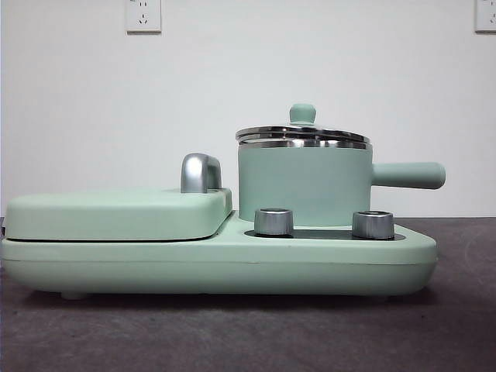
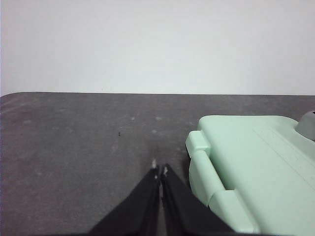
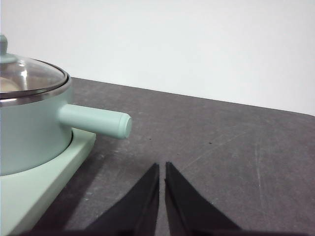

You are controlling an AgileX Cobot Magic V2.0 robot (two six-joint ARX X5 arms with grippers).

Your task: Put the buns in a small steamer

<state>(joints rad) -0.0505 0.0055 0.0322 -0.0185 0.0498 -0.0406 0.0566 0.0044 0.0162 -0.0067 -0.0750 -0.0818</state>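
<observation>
Small steamer sits on the right-hand bay of the mint-green cooker base, lid on, green knob up, straight side handle pointing away from the flat griddle lid and its chrome handle. Two steel dials stand at the base's front, below the pot.

My right gripper is the nearer one — its jaws closed to a thin slit, empty, hanging over bare dark table just off the handle's free end. The handle's long axis runs from the pot wall out toward my right side, so the pot lies along that line, at the handle's inner end. My left gripper is also pressed together and empty, over table beside the griddle end of the base, well apart from the steamer.

Buns: none in the open in any view. Through the glass lid, in the right wrist view, there is a pale patch low inside the pot — could be a bun, could be reflection; I cannot tell. The pot's far side is hidden, and the table behind the cooker is blocked in the front view.

Judgement: with the lid seated and both grippers idle, either the loading is finished or the buns lie out of sight.
</observation>
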